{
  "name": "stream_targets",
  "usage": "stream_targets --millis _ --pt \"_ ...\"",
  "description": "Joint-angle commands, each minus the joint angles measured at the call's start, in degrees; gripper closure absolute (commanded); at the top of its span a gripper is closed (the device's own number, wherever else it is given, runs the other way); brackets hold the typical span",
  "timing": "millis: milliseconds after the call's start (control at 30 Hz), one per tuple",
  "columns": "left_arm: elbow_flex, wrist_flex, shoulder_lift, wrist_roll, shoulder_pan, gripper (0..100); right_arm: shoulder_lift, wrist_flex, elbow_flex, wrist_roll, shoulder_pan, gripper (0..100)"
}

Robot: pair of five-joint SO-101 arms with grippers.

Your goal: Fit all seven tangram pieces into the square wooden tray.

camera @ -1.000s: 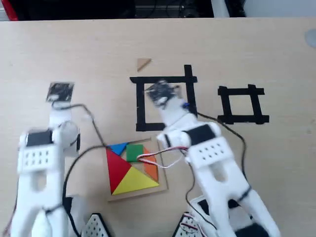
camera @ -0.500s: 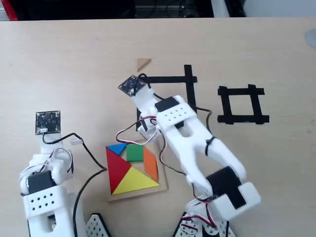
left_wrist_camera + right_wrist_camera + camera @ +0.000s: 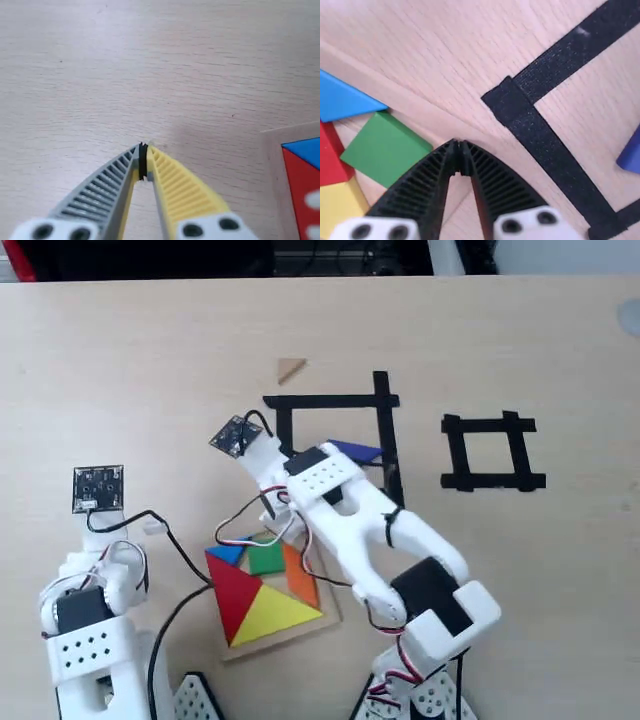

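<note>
Right wrist view | right gripper [image 3: 458, 146] closed | at tray [image 3: 415, 113] rim

Tangram pieces: seven, one each: red triangle [image 3: 232, 592], yellow triangle [image 3: 275, 612], orange piece [image 3: 303, 580], green square [image 3: 265, 558], light blue triangle [image 3: 226, 553], dark blue piece [image 3: 355, 451], tan triangle [image 3: 291, 368]. Wooden tray [image 3: 280, 631]: one. Black tape squares [image 3: 332, 400] [image 3: 490, 424]: two. Arms [image 3: 85, 650] [image 3: 370, 530]: two.

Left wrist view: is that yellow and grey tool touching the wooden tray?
Apart. The left wrist view shows bare table between the shut left tool and the tray.
</note>
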Motion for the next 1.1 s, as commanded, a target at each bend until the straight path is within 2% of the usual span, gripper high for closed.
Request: stream_targets --millis 0,167,433,633,733,833,900,1000,1067 --pt "0.40 -1.23 -0.62 -0.44 0.57 97 -0.04 -0.18 -1.71 0.35 -0.97 98.7" --pt "0.48 -1.41 -0.62 -0.44 1.01 97 -4.88 4.13 -3.03 0.35 -0.97 98.7" --pt "0.48 -1.14 -0.62 -0.44 1.10 97 -9.54 0.97 2.24 0.53 -4.04 98.7" --pt "0.48 -1.14 -0.62 -0.44 1.01 97 -9.63 3.87 2.86 6.07 -7.03 98.2" --pt "0.66 -0.97 -0.62 -0.62 -0.40 97 -9.80 4.13 2.77 6.33 -6.24 90.6" --pt "0.40 0.79 -1.14 -4.31 -7.52 97 -9.89 4.13 2.95 6.68 -5.98 77.6" --pt "0.66 1.14 -1.14 -7.03 -14.99 97 -9.98 5.27 3.03 10.20 -6.24 73.5" --pt "2.15 0.70 -1.14 -12.22 -28.00 97 -9.98 7.91 2.68 16.00 -7.74 76.3" --pt "3.30 0.53 -1.14 -16.18 -34.24 97 -10.07 8.97 2.59 18.46 -8.79 79.9"
